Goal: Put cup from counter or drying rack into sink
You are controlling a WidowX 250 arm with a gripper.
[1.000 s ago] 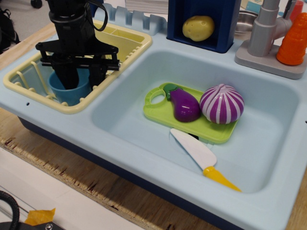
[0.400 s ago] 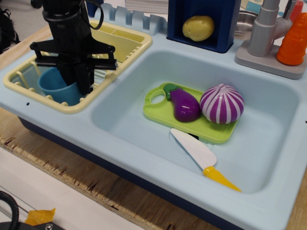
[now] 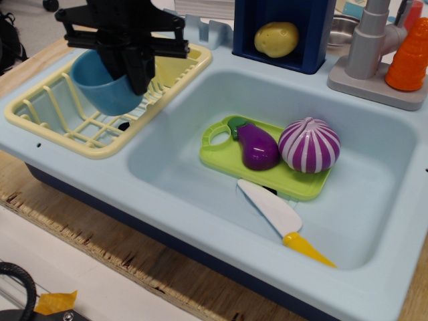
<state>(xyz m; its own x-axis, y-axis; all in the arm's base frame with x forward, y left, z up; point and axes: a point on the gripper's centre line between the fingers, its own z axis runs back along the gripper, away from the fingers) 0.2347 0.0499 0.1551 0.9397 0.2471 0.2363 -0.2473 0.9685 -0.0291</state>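
Cup [image 3: 103,83]: blue, tilted, held above the drying rack [image 3: 47,117], clear of its ribs. Claw [image 3: 134,67]: pinching the cup's rim wall. Sink [image 3: 174,174]: cutting board [image 3: 267,164] occupies middle. Risk: one-sided rim grip may slip; cup could drop back onto rack.

You're looking at an all-black robot gripper [image 3: 137,67], matte finish, plastic or metal, can't tell which. A wide flat horizontal crossbar [image 3: 120,28] runs across it, with stepped, blocky ends and thin rail-like edges. From its middle a chunky dark finger [image 3: 142,70] drops down, squared off, narrowing to a blunt tip. The body above the bar is bulkier and gets cut off by the frame top. No markings, labels or screws readable at this resolution. No cables visible on the gripper itself.
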